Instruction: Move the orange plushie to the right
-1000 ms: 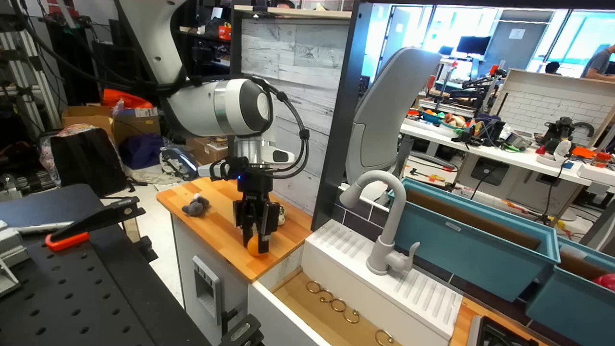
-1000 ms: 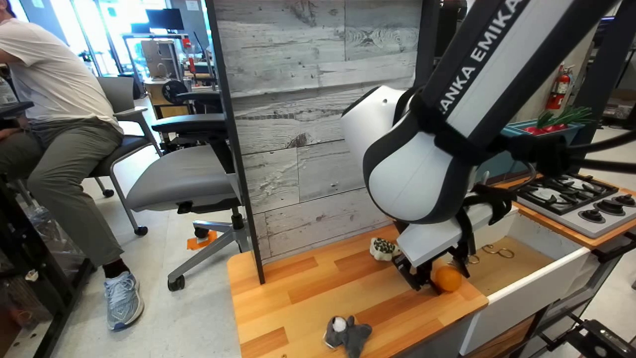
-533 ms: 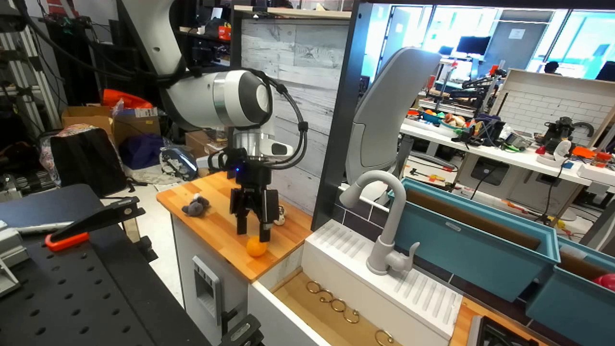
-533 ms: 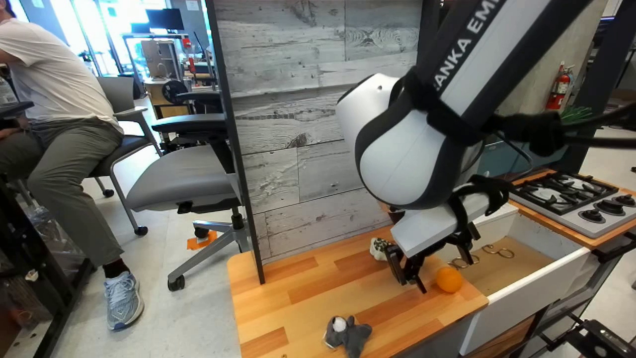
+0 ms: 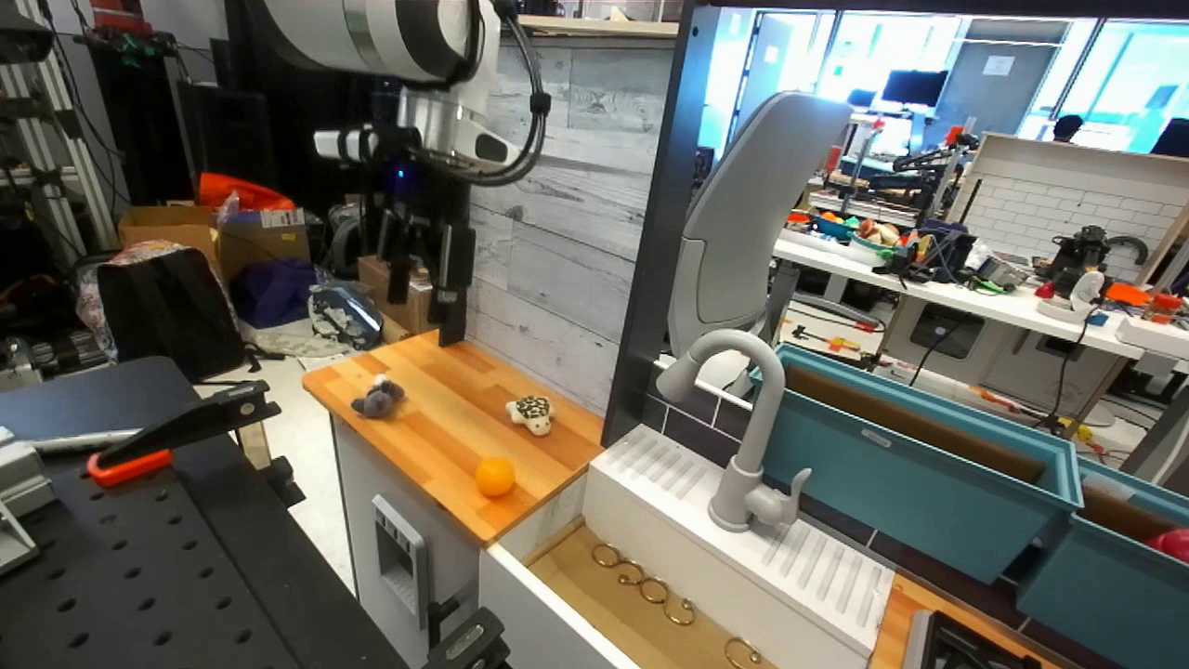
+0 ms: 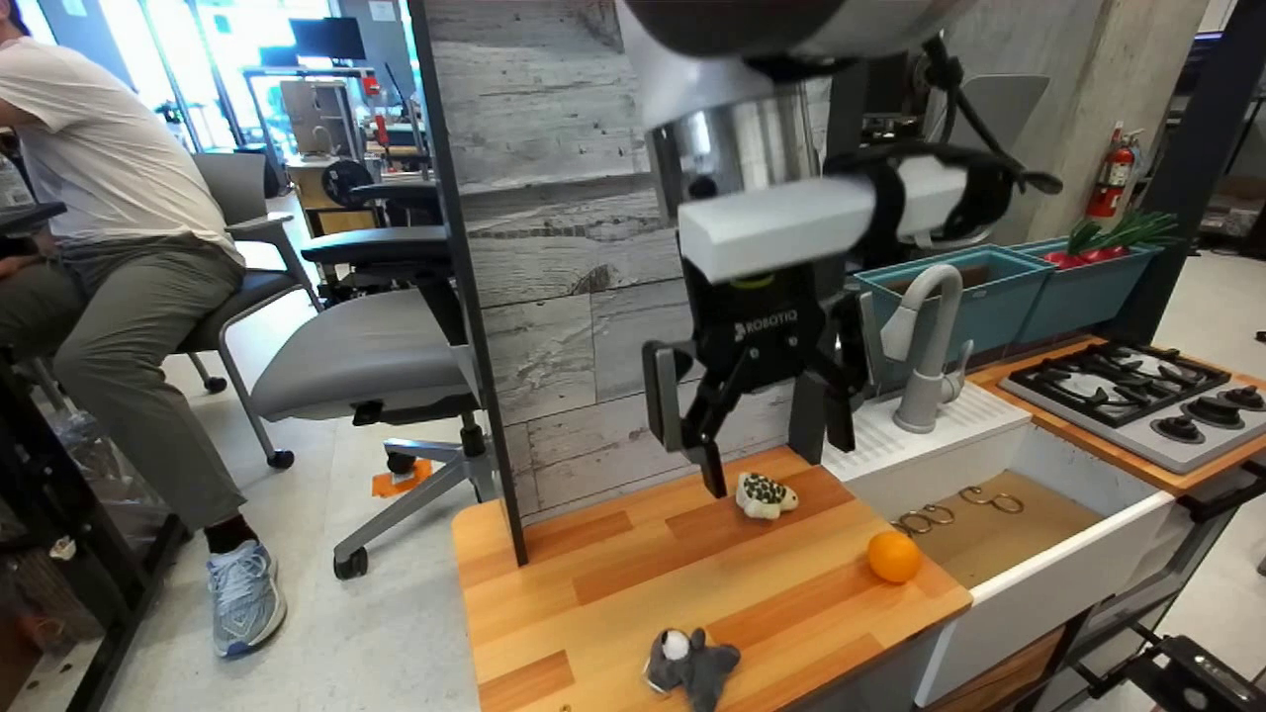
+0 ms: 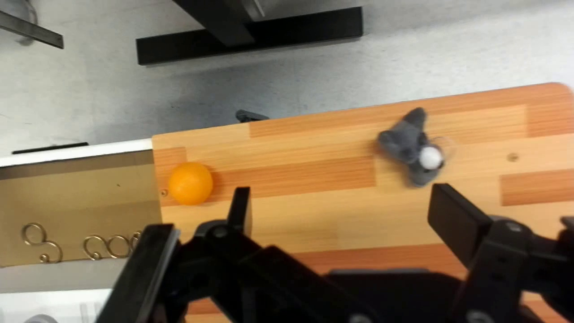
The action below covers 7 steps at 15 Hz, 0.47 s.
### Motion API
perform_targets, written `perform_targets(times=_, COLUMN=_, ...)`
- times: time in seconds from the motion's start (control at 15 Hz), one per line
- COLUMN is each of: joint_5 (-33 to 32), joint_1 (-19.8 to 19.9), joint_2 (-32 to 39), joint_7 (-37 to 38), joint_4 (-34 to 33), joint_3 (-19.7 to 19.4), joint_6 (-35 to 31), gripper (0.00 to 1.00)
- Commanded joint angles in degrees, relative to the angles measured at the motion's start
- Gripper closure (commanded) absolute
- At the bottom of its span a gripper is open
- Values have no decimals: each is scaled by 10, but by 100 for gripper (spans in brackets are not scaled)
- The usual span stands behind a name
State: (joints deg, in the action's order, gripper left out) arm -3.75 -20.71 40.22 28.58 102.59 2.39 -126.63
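Gripper [image 6: 777,463] hung over striped wooden counter [image 6: 613,583], black fingers [image 7: 457,224] spread wide, empty. Round orange plushie [image 6: 894,557] sat near white-walled basin [image 6: 1048,585], fabric hard to tell. Grey lobed plush [image 6: 696,668], dark-spotted cream turtle toy [image 6: 765,497] lay well apart.

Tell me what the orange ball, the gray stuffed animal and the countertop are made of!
The orange ball may be plastic, rubber or smooth fabric: its surface looks even, and no seam shows.
The gray stuffed animal is probably soft plush fabric: dull, rounded and floppy-looking.
The countertop looks like smooth wood, though maybe a wood-look print: light and dark strips with fine grain lines.
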Motion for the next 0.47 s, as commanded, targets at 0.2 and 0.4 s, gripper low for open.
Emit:
perform_targets(times=0.2, joint_5=25, joint_1=10, joint_2=-62, joint_7=-29, joint_4=49, joint_3=24, joint_6=-23, gripper=0)
perform_targets(times=0.4, joint_5=25, joint_1=10, joint_2=-51, joint_7=-29, joint_4=46, joint_3=22, joint_6=-24, gripper=0)
